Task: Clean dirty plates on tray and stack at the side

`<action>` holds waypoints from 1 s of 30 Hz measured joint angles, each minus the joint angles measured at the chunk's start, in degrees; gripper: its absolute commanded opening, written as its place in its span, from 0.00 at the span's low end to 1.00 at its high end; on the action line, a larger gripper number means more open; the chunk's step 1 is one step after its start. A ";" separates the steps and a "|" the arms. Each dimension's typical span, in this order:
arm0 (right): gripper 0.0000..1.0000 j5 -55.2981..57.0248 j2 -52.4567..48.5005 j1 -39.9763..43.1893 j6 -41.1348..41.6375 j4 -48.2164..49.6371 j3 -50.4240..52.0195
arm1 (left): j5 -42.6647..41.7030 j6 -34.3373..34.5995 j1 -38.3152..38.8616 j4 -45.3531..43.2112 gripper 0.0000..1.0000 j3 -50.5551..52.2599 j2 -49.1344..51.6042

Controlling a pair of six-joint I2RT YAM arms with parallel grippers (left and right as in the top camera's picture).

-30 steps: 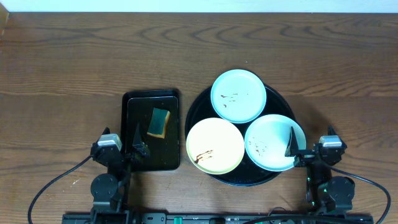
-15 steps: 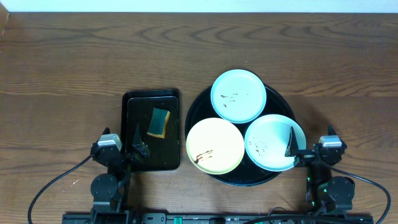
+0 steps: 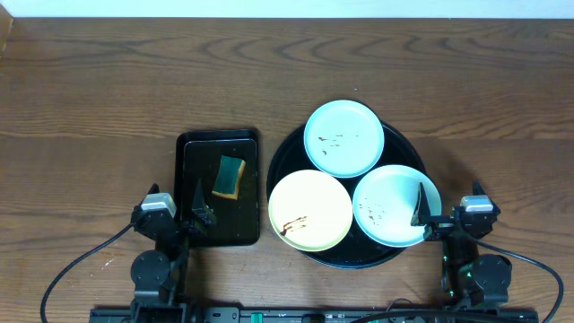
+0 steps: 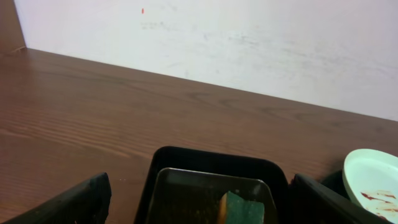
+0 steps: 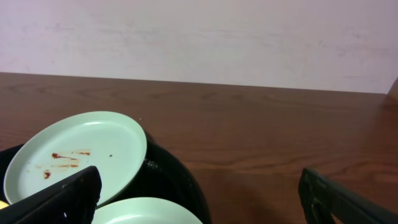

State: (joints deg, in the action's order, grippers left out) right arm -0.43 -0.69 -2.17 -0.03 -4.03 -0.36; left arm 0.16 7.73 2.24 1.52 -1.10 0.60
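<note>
The round black tray (image 3: pixel 278 166) holds three dirty plates. A mint plate (image 3: pixel 344 138) sits at the back with small brown smears and shows in the right wrist view (image 5: pixel 74 155). A second mint plate (image 3: pixel 390 206) lies front right. The yellow plate (image 3: pixel 310 210) lies front left with a brown smear. My left gripper (image 3: pixel 172 218) is open at the left edge of the rectangular tray, its fingers at both lower corners of the left wrist view (image 4: pixel 199 202). My right gripper (image 3: pixel 448 213) is open and empty beside the front-right plate (image 5: pixel 199 199).
A small rectangular black tray (image 3: pixel 218 188) left of the round tray holds a green and yellow sponge (image 3: pixel 230 176), also seen in the left wrist view (image 4: pixel 242 208). Bare wood tabletop (image 3: pixel 108 99) surrounds both trays. A pale wall stands behind the table.
</note>
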 measured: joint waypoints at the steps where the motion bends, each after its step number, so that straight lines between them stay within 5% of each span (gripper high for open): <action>1: 0.99 0.00 0.00 0.00 0.00 0.00 0.00 | -0.26 0.00 0.00 0.02 0.91 -0.02 0.00; 8: 0.99 -0.02 -0.02 0.00 0.00 0.00 0.00 | -1.07 0.00 0.00 2.27 0.91 -1.51 3.54; 16: 0.99 0.00 -0.04 0.00 0.00 0.00 0.00 | -3.06 -0.26 0.00 7.65 0.91 -16.44 22.86; 30: 0.99 -0.02 -0.09 -0.04 0.00 0.00 0.00 | -14.93 -2.21 0.22 47.65 0.91 -56.81 67.63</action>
State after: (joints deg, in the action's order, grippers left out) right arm -0.45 -0.78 -2.22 -0.03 -4.03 -0.36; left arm -14.76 5.52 2.46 49.17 -57.91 68.23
